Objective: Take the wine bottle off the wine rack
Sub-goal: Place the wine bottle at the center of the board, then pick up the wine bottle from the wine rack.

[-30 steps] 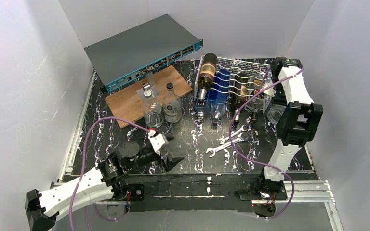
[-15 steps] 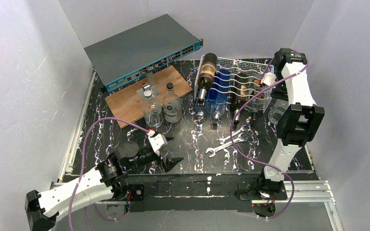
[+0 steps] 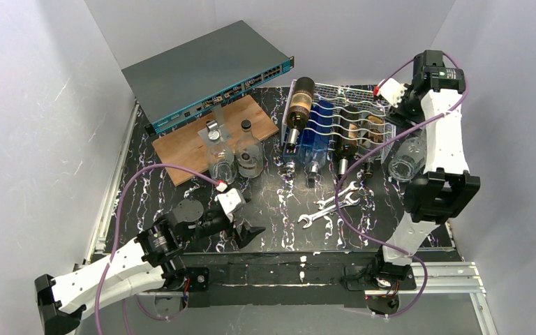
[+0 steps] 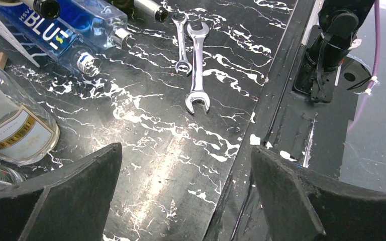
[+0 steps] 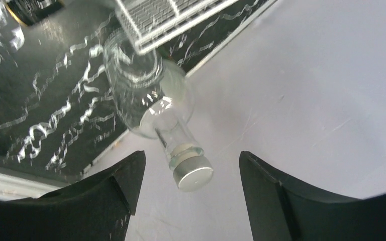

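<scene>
Wine bottle (image 5: 146, 95) is sitting just right of the wine rack (image 3: 356, 92); right gripper (image 5: 191, 155) is hovering open over its cap (image 5: 193, 174), seemingly releasing, needing a straight rise next. Left gripper (image 4: 186, 149) is idling open.

Blue bottle (image 4: 80, 22) read "BLU" in big white letters; tiny print beside it was illegible. Clear bottle (image 4: 10, 130) had a gold-banded label, txt too small to read.

Open tabletop (image 3: 279, 199) before the wine rack (image 3: 352, 91) — two wrenches (image 3: 335, 208) lie across it.
</scene>
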`<state>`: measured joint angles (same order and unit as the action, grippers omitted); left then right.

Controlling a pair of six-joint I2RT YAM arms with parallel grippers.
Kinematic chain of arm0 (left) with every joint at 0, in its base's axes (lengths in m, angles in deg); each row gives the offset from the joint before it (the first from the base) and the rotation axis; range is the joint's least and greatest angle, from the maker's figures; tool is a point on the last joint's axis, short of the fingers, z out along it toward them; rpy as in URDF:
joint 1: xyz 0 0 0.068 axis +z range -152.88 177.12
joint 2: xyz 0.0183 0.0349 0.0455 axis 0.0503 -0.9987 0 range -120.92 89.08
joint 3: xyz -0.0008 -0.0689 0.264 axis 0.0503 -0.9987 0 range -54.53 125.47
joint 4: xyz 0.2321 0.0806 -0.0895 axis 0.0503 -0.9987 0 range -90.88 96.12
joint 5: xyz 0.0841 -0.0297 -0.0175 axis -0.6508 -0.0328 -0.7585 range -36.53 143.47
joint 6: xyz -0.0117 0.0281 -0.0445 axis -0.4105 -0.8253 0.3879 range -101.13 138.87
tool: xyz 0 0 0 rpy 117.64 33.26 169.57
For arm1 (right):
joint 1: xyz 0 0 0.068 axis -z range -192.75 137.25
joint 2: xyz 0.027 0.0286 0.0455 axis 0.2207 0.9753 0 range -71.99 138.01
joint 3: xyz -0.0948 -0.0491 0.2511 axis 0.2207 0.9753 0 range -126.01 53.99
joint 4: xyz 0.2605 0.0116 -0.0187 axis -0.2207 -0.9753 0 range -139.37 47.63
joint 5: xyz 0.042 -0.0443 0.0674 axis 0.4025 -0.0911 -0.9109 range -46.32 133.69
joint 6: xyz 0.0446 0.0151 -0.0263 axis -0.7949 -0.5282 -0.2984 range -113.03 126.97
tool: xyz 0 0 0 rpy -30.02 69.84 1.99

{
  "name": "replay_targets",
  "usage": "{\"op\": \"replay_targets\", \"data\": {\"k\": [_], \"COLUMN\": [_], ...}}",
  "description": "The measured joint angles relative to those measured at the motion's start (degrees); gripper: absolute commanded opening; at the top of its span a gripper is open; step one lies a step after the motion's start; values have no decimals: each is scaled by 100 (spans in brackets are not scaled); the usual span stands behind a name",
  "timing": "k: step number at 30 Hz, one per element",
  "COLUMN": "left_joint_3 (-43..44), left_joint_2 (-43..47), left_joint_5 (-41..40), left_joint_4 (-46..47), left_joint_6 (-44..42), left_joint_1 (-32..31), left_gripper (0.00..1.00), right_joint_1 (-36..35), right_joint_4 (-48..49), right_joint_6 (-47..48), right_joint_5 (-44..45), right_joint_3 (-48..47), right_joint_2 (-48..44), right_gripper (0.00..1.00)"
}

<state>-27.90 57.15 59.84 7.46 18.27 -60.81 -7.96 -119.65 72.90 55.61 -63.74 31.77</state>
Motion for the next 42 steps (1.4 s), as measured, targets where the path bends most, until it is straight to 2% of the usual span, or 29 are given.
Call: {"op": "replay_targets", "data": {"k": [3, 6, 7, 11, 15, 21, 30, 42], "left_joint_3": [103, 225, 271, 494, 643, 756, 1119, 1976], "left_joint_2": [-59, -118, -142, -232, -236, -212, -367, -839], "left_joint_5": [-55, -127, -146, -254, -374, -695, -1106, -1582], "left_joint_4": [-190, -343, -393, -662, -894, -1099, -1388, -1853], "left_joint_6": [155, 313, 372, 621, 874, 1226, 1663, 2146], "left_joint_1": [-2, -2, -2, -2, 0, -2, -2, 0], "left_gripper": [99, 99, 99, 99, 99, 99, 99, 99], "right_joint_1": [2, 0, 2, 0, 0, 0, 0, 0], "right_joint_4": [382, 962, 1228, 2363, 3501, 4096, 4487, 4929], "right_joint_6": [-101, -286, -413, -979, -1952, -3053, -4522, -5353], "right_joint_5": [-597, -1255, -1497, -2315, -3088, -4004, -5215, -5893], "right_joint_3": [72, 380, 575, 1700, 3045, 3436, 4197, 5534], "right_joint_2": [-275, -758, -979, -1969, -2903, -3042, -3069, -3482], "right_gripper": [83, 97, 98, 98, 98, 98, 98, 98]}}
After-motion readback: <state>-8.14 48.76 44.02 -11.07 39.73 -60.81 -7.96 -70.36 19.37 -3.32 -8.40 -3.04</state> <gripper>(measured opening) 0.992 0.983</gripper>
